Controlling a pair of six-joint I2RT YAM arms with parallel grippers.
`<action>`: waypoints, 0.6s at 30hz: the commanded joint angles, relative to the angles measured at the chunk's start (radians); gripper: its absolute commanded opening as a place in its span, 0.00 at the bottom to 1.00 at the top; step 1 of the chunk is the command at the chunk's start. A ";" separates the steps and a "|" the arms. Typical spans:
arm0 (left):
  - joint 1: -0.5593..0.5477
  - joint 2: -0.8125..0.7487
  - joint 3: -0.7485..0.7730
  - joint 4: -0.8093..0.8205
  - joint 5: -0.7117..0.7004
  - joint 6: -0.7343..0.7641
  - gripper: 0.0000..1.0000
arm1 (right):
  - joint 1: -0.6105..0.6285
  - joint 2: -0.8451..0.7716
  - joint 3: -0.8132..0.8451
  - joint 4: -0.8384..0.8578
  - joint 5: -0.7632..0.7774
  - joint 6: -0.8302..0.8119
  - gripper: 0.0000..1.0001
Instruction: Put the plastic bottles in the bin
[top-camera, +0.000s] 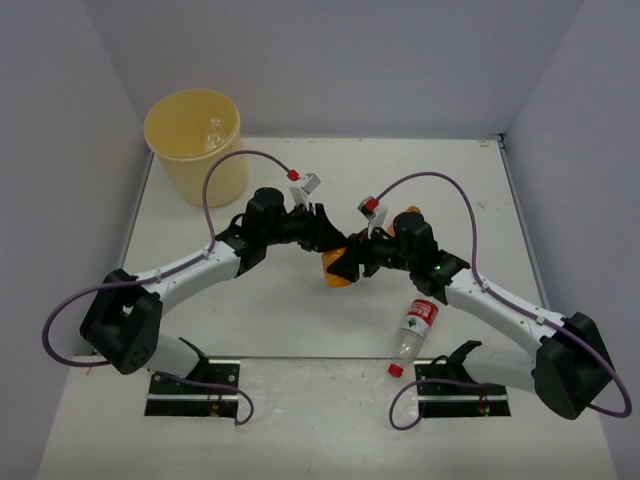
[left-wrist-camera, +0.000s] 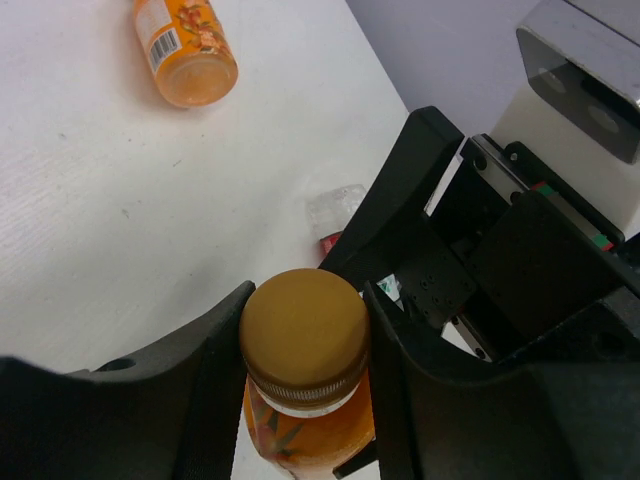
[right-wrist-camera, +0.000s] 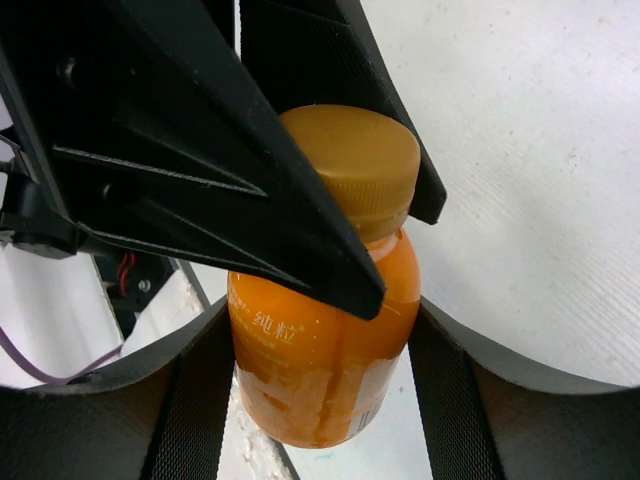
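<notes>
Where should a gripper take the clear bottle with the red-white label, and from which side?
Grip the red-white labelled bottle at mid-body, from above, jaws across its width: it lies on its side, red cap toward the near edge.

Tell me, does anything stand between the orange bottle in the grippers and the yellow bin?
No loose thing lies on the table between the orange bottle and the bin. Only the left arm's own wrist and purple cable cross that line. The left gripper clamps the cap, the right gripper holds the body.

The bin (top-camera: 195, 135) stands far-left on the counter (top-camera: 300, 325), a bottle (top-camera: 338, 270) between my left end effector (left-wrist-camera: 305, 330) and right end effector (right-wrist-camera: 320, 380).
</notes>
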 joint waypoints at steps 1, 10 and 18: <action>-0.002 -0.021 0.026 0.031 -0.025 0.002 0.05 | 0.004 -0.035 0.040 0.068 -0.010 0.006 0.17; 0.000 -0.045 0.079 -0.042 -0.155 0.054 0.00 | 0.004 -0.046 0.087 -0.026 0.046 0.032 0.98; 0.110 -0.057 0.314 -0.220 -0.447 0.198 0.00 | 0.003 -0.148 0.136 -0.198 0.169 0.068 0.99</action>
